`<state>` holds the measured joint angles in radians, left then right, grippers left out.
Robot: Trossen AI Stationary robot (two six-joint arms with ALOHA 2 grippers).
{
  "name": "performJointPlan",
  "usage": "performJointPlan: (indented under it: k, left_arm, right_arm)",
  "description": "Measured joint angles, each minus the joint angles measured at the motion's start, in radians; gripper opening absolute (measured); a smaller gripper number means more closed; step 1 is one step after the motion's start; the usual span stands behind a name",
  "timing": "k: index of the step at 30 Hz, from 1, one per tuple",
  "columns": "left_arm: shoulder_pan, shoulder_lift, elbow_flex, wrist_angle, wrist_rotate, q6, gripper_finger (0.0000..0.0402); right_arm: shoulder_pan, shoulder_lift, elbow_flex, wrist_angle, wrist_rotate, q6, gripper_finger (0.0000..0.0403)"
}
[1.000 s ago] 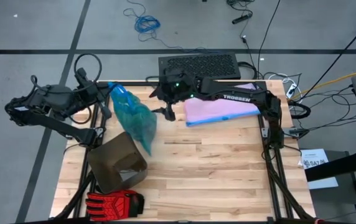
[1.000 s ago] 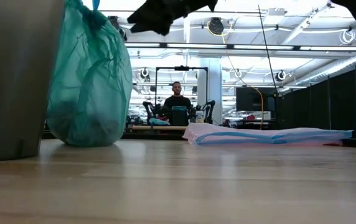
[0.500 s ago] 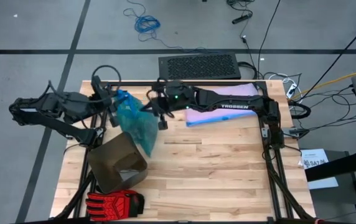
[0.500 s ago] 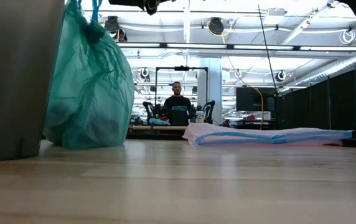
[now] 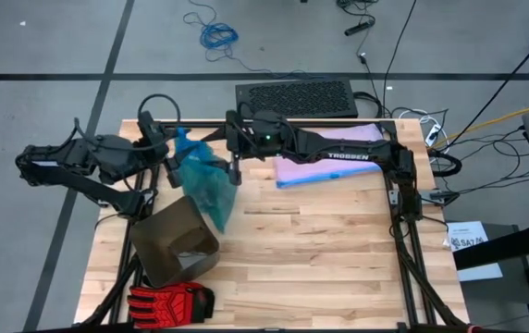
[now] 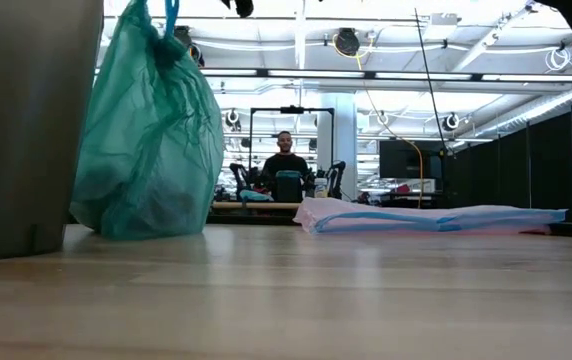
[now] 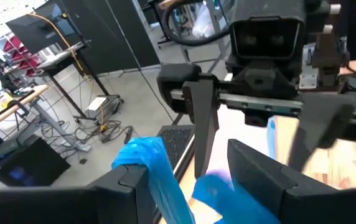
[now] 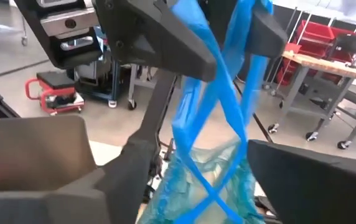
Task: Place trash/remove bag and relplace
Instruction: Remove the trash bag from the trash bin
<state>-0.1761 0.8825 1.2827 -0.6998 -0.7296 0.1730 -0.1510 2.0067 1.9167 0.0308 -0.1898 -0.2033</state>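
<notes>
1. High view: the teal-green bag (image 5: 203,180) stands at the bench's (image 5: 320,250) far left, beside the upright bin (image 5: 174,242); the left pincer (image 5: 166,157) and right pincer (image 5: 230,159) flank its top.
2. Low view: only here, a person (image 6: 285,160) beyond the lilac bag (image 6: 431,217).
3. Left wrist view: spread fingers (image 7: 131,186) around the blue drawstring (image 7: 156,168).
4. Right wrist view: open fingers astride the crossed loops.

You see the bag (image 6: 146,140), thin teal-green plastic, standing full and bunched at the left of the low view. Its blue drawstring loops (image 8: 221,93) stretch up from its tied top.
</notes>
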Motion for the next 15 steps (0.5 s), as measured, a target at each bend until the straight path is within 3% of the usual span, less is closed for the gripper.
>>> performJointPlan:
  k: [5,10,15]
  left_arm:
    - [0.0,0.0,0.0,0.019,0.035,-0.007,0.018]
    - [-0.001,0.0,0.0,0.043,0.054,-0.007,0.018]
    - [-0.001,0.0,0.0,0.043,0.069,-0.006,0.018]
  right_arm:
    - [0.002,0.002,0.0,0.061,0.002,0.05,0.0309]
    - [0.0,0.037,0.001,0.224,0.003,0.154,0.0315]
    - [0.001,0.101,0.0,0.371,-0.109,0.245,0.0315]
